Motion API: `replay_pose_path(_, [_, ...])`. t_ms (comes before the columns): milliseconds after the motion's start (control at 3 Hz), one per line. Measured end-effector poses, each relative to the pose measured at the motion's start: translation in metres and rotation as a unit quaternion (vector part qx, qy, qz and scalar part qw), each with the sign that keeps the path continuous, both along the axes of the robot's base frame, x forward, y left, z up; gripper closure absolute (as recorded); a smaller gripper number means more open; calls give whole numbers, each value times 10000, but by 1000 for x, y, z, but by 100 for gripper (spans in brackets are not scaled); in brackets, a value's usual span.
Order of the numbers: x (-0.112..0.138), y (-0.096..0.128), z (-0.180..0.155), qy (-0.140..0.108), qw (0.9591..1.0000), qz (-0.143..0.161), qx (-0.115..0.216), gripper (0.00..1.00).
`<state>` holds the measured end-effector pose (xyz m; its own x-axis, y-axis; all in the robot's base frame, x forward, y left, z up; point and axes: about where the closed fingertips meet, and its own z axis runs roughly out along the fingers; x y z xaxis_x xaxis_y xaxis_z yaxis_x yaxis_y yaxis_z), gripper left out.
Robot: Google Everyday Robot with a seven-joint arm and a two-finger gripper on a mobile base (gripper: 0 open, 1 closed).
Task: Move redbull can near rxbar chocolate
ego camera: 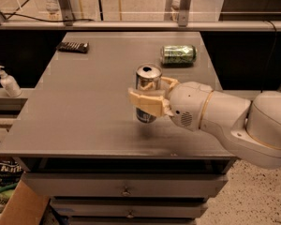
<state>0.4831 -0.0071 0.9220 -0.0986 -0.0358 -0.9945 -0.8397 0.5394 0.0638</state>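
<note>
The redbull can [147, 81] is a slim silver can with blue markings and a pull-tab top. It stands upright in my gripper [149, 93], lifted a little above the middle front of the grey table [84, 107]. The gripper's tan fingers [145, 101] are shut around the can's middle, and the white arm reaches in from the right. The rxbar chocolate [73, 46] is a flat dark bar lying at the table's far left, well apart from the can.
A green can [178, 54] lies on its side at the far right of the table. A white pump bottle [7, 82] stands on a ledge to the left, off the table. Drawers sit below the table's front edge.
</note>
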Motion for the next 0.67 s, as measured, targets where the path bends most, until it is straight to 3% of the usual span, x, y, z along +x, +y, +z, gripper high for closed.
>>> replay_pose_path(333, [1,0,0,-9,9999,-109,-53,100])
replay_pose_path(667, [19,28,3,-101,9999,-110,25,100])
